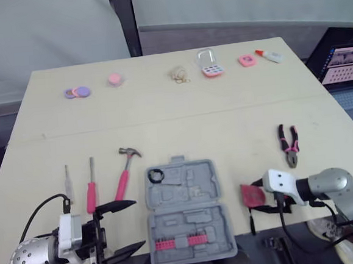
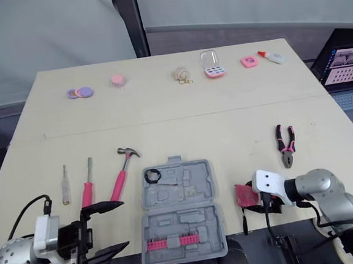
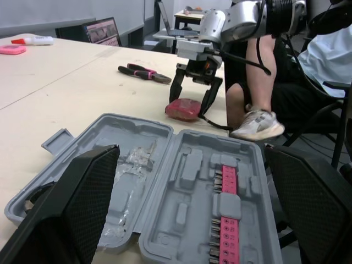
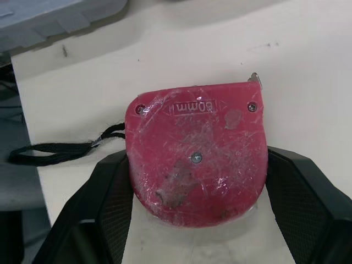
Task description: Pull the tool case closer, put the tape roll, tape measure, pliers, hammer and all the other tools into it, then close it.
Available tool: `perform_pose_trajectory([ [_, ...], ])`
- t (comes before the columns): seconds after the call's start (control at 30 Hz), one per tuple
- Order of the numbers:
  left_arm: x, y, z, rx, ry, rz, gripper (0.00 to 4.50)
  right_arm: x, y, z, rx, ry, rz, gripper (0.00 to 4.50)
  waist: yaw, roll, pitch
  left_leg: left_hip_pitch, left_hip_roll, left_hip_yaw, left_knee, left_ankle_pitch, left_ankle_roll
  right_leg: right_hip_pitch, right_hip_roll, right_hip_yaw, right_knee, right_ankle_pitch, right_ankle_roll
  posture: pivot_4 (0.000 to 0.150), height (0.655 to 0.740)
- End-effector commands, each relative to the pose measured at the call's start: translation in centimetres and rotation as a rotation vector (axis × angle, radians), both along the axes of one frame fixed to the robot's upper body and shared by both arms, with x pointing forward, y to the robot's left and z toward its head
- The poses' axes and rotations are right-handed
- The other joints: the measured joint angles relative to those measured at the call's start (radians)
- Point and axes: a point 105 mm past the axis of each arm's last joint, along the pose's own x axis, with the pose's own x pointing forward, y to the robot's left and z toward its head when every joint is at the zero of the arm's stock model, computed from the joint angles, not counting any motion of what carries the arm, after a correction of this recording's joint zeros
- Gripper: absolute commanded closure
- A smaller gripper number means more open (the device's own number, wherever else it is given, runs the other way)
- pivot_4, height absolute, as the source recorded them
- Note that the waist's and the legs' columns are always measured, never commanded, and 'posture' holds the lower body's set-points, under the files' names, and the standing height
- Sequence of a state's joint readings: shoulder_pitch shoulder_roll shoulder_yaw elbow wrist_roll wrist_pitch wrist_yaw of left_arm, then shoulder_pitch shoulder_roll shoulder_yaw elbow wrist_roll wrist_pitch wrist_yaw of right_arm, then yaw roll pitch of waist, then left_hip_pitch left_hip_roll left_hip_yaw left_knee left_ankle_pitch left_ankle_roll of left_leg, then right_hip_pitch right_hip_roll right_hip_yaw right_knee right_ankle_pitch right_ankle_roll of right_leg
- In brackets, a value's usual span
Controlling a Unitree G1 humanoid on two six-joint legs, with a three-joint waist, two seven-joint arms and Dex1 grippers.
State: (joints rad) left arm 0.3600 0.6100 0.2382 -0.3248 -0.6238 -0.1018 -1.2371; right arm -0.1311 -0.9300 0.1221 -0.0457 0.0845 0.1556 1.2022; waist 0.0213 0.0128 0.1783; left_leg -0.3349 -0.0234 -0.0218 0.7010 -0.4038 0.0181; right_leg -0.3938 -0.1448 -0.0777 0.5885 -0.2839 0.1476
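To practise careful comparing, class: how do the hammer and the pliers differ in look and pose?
The hammer has one pink handle and a metal head; the pliers have two pink-and-black handles. The hammer lies left of the open case, the pliers right of it. The hammer's head points away from the robot; the pliers' nose points toward it. Both lie flat on the table, outside the case.

The pale table carries the open tool case just right of the left gripper, with the hammer and screwdrivers beyond it. The tape measure lies clasped in the right gripper, with the pliers beyond.
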Motion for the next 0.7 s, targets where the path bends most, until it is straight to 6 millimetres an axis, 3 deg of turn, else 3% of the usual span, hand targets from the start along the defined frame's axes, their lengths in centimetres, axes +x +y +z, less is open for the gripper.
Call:
perform_pose_trajectory([
  [0.03, 0.4, 0.4, 0.2, 0.009, -0.02, -0.002, 0.0, 1.2, 0.7, 3.4, -0.049, -0.05, 0.016, 1.47, -0.001, 0.001, 0.0, 0.0, 0.0, 0.0, 0.0, 0.0, 0.0, 0.0, 0.0, 0.0, 0.0, 0.0, 0.0, 0.15, 0.74],
  [0.17, 0.9, 0.5, 0.3, 0.0, -0.026, 0.009, 0.0, 3.0, 1.9, 6.0, -0.153, -0.083, -0.012, 1.47, -0.01, 0.002, 0.001, 0.0, 0.0, 0.0, -0.001, 0.0, 0.0, -0.002, 0.0, 0.0, 0.0, 0.0, 0.0, 0.15, 0.74],
  [0.3, 1.0, 1.4, 0.3, 0.012, -0.022, 0.038, 0.0, 4.1, 4.4, 7.8, -0.219, -0.073, -0.011, 1.47, -0.022, 0.002, 0.001, -0.001, 0.0, 0.0, -0.001, 0.0, -0.001, -0.003, 0.0, -0.001, 0.0, 0.0, 0.0, 0.15, 0.74],
  [0.47, 1.4, 2.5, 0.0, 0.033, -0.027, 0.077, 0.0, 4.9, 7.6, 8.0, -0.321, -0.012, 0.016, 1.47, -0.026, 0.002, 0.001, -0.002, 0.001, 0.0, -0.001, -0.001, -0.001, -0.004, -0.001, -0.001, 0.001, 0.0, 0.0, 0.15, 0.74],
  [0.7, 1.5, 2.2, -0.3, 0.015, -0.032, 0.085, 0.0, 5.3, 11.7, 7.8, -0.39, -0.006, 0.065, 1.47, -0.026, 0.002, 0.001, -0.008, -0.002, 0.0, 0.0, -0.001, -0.001, -0.012, -0.003, -0.003, 0.004, 0.0, 0.0, 0.15, 0.74],
])
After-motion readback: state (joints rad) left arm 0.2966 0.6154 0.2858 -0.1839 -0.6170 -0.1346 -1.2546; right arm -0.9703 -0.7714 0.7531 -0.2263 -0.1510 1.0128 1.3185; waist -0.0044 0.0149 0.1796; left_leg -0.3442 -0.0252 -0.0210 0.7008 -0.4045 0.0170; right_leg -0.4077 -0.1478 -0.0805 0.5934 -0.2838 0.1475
